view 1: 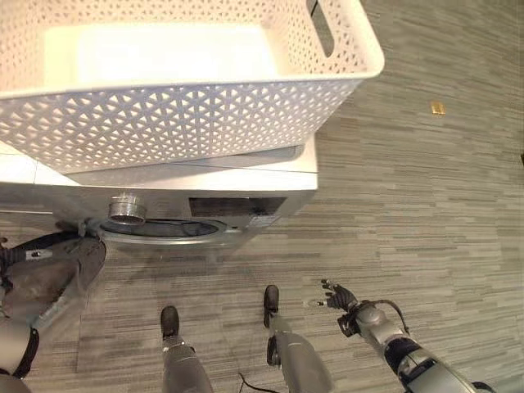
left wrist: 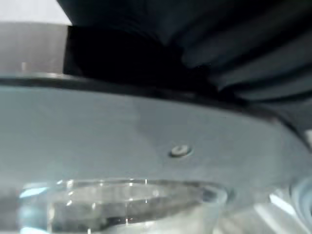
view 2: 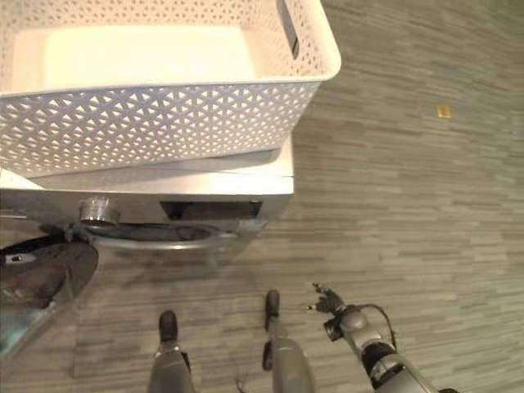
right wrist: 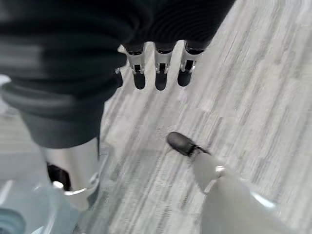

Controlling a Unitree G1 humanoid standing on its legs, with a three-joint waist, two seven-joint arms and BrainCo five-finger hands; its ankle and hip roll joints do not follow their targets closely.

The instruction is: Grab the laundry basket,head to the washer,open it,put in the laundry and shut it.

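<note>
The silver front-loading washing machine [view 1: 205, 176] filled the upper left of the frame in the head views, its flat top carrying the white perforated plastic laundry basket [view 1: 164, 123]. The basket sat squarely on the machine's top, taking up most of the upper half of the picture, and its pale floor looked bare of laundry, though the near wall hid part of it. A slot handle showed in its right-hand end wall.

Below the basket, the machine's front faced down the frame, with a dark display panel [view 1: 233, 206] and a silver round control knob [view 1: 127, 208] to the left of it. The round glass-windowed washer door [view 1: 53, 274] stood swung open at the lower left, beside the ringed drum opening [view 1: 164, 229].

The grey striped wood-effect floor [view 1: 426, 188] spread across the right of the frame, with a small yellow tag [view 1: 438, 107] lying on it at the upper right.

The left hand was pressed close against the door's rim in its wrist view; I could not tell whether its fingers were curled or straight. The right hand [view 1: 337, 296] hung low at the lower right, well apart from the machine, fingers relaxed and apart, holding nothing.
</note>
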